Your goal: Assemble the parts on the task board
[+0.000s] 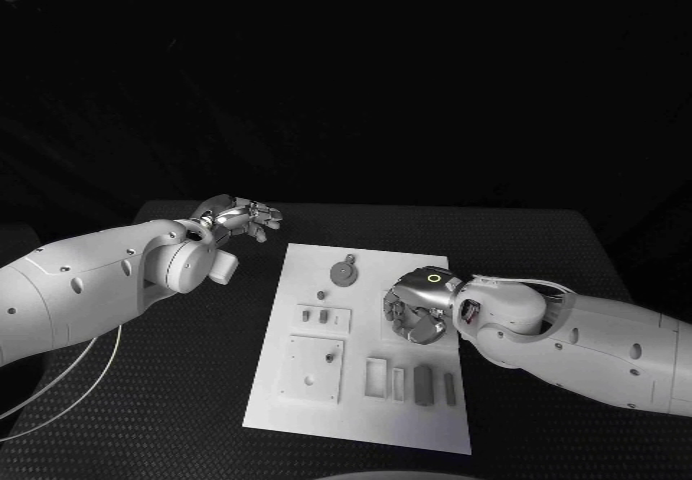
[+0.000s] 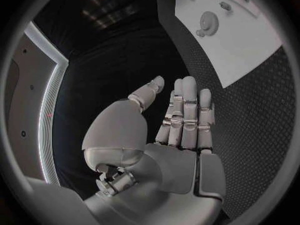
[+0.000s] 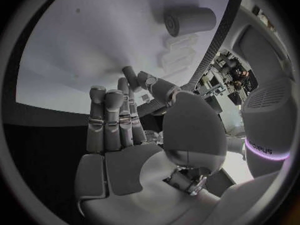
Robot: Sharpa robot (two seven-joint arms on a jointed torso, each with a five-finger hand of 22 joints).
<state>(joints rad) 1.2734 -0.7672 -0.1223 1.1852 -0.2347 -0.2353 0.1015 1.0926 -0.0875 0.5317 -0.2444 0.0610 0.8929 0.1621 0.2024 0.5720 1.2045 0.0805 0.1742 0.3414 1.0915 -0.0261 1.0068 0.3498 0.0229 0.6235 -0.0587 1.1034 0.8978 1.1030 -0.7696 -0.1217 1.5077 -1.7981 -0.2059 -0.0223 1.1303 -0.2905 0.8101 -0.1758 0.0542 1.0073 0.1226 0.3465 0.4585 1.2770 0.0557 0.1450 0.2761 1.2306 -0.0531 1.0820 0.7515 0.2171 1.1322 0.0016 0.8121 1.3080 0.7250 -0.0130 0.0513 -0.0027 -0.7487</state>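
The white task board (image 1: 310, 420) lies mid-table (image 1: 159, 410), with small grey parts (image 1: 423, 384) in a row near its front edge and a round geared part (image 1: 343, 272) toward the back. The right robot hand (image 1: 415, 312) hovers palm-down over the board's right side, fingers curled, holding a small grey cylinder. The left robot hand (image 1: 242, 217) hangs off the board's far left corner, fingers loosely extended and empty.
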